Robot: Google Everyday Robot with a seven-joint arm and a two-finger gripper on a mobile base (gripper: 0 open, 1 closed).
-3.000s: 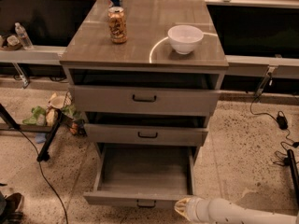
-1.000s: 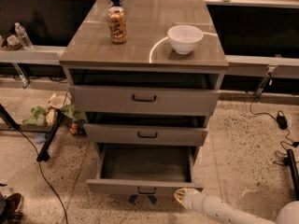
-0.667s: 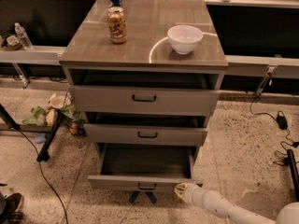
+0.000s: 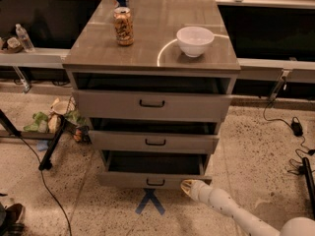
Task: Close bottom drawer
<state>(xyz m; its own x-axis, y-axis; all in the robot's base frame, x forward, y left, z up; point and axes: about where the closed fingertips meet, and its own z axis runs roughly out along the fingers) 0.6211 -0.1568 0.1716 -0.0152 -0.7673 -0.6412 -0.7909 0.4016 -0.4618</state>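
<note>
The pale, cream-tipped gripper (image 4: 190,187) at the end of the white arm sits low above the speckled floor, below and a little forward of the worktop's front right corner. It is closed. It seems to be against the right end of the bottom drawer (image 4: 142,179), the shallow grey wood-grain panel with the small black bar handle (image 4: 155,182), or just beside it; contact is not certain. The drawer lies to the left of the gripper and behind it. Its front runs parallel to the worktop's front edge, and it stands out beyond that edge with a dark gap of open interior above the panel. Its travel runs straight back toward the worktop's back edge, so the closing push, as I judge it, must go that way. Because the gripper meets the panel well right of the handle, an off-centre push may skew the drawer on its runners. Above it, the middle drawer (image 4: 153,141) and the taller top drawer (image 4: 151,104) are not what the task asks for.
</note>
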